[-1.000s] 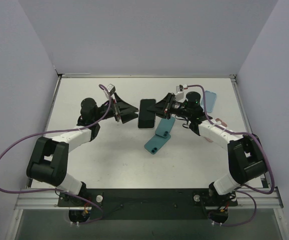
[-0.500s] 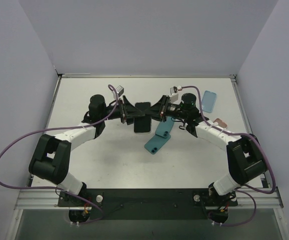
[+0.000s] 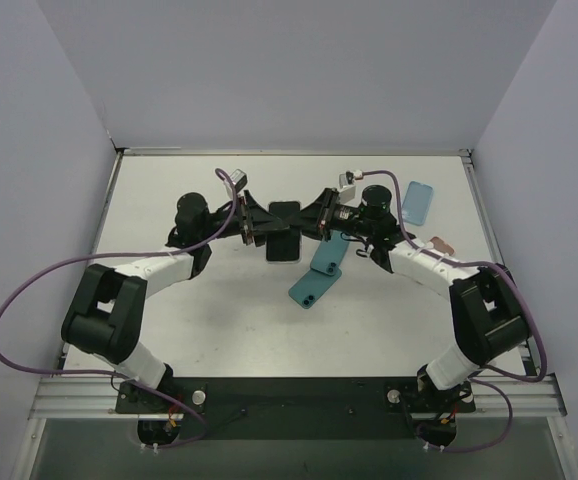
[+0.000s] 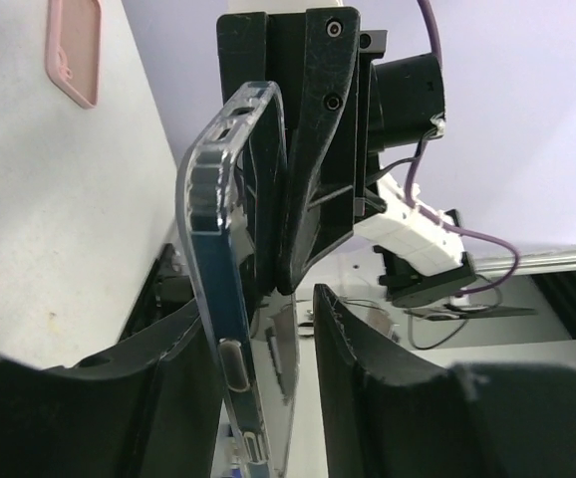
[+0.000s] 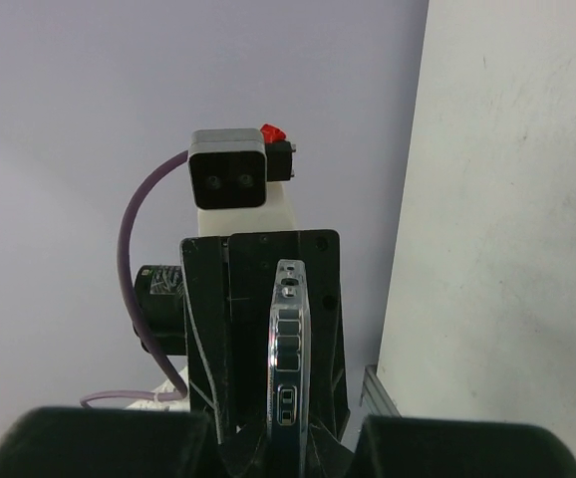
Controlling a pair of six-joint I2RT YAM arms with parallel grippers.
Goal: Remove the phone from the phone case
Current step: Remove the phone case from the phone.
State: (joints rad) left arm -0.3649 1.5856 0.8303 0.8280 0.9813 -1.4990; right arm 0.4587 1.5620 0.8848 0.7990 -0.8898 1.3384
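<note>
White table (image 3: 219,330) below; phone (image 3: 283,230) in clear case (image 4: 200,199) hangs in air between arms. Right gripper (image 3: 314,224) clamped on phone. My left gripper (image 3: 259,228) straddles other end, jaws apart, no grip yet. Best to pinch case rim only, then peel slowly. Left wrist view shows gap beside one finger (image 4: 368,388); top view hides it.

The phone (image 3: 284,232), in its case (image 4: 198,169), is up off the table (image 3: 189,320), over its middle. The left gripper (image 3: 267,230) is at the phone's 9 o'clock, a finger on either side of it. The right gripper (image 3: 305,228) is at its 3 o'clock, clamped on it. At 4 o'clock, two spares overlap on the table, the far spare (image 3: 329,255) behind the near spare (image 3: 307,290). A third spare (image 3: 417,202) lies at 2 o'clock, near the far right corner. A fourth spare (image 3: 439,244) lies at 3 o'clock, beyond the right arm (image 3: 424,265).
</note>
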